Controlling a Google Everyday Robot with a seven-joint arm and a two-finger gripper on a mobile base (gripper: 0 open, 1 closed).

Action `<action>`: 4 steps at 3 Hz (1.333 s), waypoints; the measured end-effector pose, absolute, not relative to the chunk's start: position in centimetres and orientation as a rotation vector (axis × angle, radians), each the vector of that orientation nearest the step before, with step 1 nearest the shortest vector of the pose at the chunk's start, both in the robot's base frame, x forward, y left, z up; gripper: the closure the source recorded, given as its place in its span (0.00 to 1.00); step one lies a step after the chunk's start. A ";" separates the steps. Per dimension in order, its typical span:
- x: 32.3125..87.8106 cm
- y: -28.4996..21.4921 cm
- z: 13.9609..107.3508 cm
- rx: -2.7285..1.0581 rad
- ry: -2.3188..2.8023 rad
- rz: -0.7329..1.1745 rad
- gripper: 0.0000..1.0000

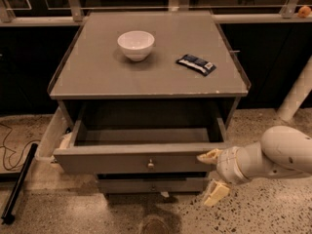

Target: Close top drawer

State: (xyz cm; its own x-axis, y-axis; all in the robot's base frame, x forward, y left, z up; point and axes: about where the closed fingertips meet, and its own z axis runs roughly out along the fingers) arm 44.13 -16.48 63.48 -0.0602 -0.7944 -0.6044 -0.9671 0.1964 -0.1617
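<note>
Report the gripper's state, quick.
Gripper: open, holding nothing, at the right end of the top drawer's front.

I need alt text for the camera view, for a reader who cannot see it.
A grey cabinet's top drawer stands pulled open, and the robot's gripper sits at the right end of its front, fingers spread. A white bowl and a dark snack packet lie on the cabinet top.
</note>
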 end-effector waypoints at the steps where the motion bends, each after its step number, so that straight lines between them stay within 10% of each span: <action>1: 47.8 -15.2 65.1 -1.698 1.798 0.338 0.19; 4: 57.7 -14.4 66.0 -1.752 1.737 0.245 0.89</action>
State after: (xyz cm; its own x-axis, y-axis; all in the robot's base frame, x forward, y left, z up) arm 57.71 -14.43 66.01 0.1044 -0.8249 -0.5556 -0.9465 0.0891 -0.3101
